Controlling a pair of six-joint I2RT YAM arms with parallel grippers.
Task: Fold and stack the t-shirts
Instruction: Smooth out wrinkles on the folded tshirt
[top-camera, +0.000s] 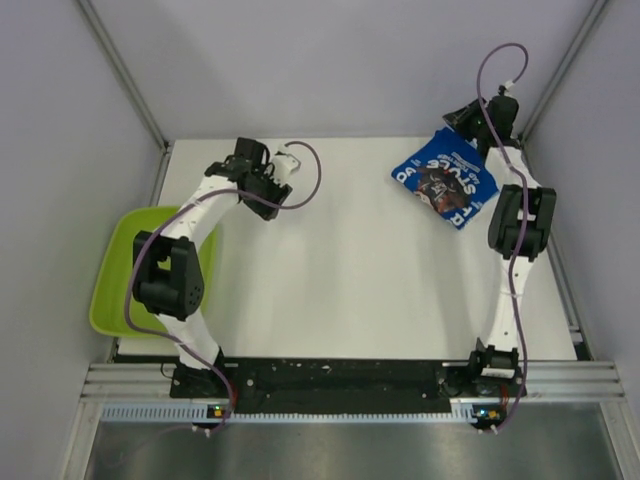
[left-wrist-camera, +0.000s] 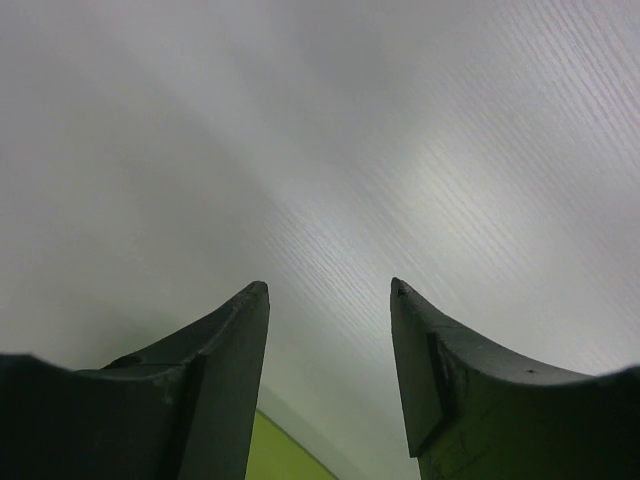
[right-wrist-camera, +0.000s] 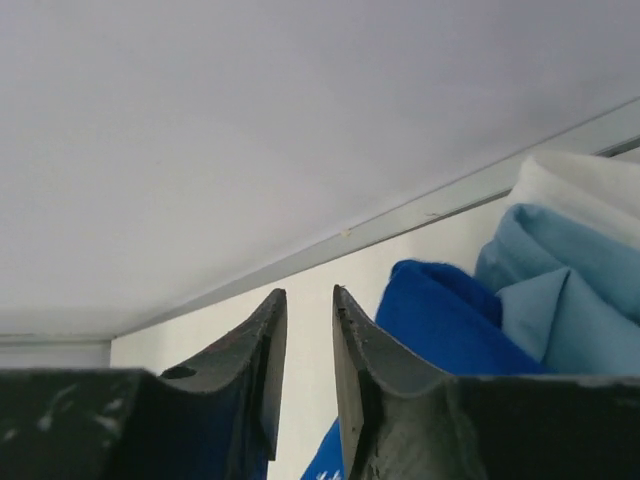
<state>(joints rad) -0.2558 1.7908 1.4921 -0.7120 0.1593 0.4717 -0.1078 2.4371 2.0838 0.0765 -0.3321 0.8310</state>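
Leftmost, a lime-green tub (top-camera: 118, 275) sits at the table (top-camera: 350, 290) edge. Next, the left gripper (left-wrist-camera: 330, 290) hangs part open over bare tabletop, holding nothing. Far right, the royal blue t-shirt (top-camera: 445, 180) lies bunched, with the lighter blue t-shirt (right-wrist-camera: 560, 290) against it. At their far corner the right gripper (right-wrist-camera: 306, 295) is nearly closed; it pinches no cloth.

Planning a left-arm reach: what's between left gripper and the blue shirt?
Nothing: bare table from left gripper to shirt, seen in top view.
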